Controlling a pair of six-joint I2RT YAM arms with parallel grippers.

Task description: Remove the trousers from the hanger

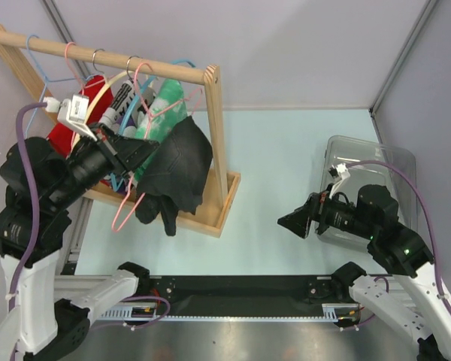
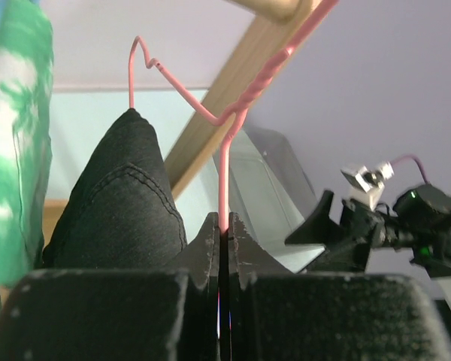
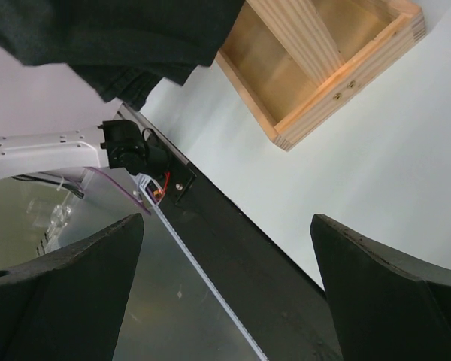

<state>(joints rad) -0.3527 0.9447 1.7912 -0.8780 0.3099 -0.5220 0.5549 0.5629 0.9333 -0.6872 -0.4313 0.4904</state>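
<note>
Left fingers (image 2: 203, 252) are pressed together on the wire of the pink hanger (image 2: 224, 169), with black trousers (image 2: 124, 203) draped on it at the wooden rack (image 1: 216, 113). Right fingers (image 3: 75, 286) are spread, well apart. Hanger is on the move; next it must be brought away from the rack with the trousers still on it

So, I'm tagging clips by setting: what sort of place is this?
Most likely a robotics lab cell, not a home: plain grey partition walls enclose a pale table, and a small wooden clothes rack stands on it.
</note>
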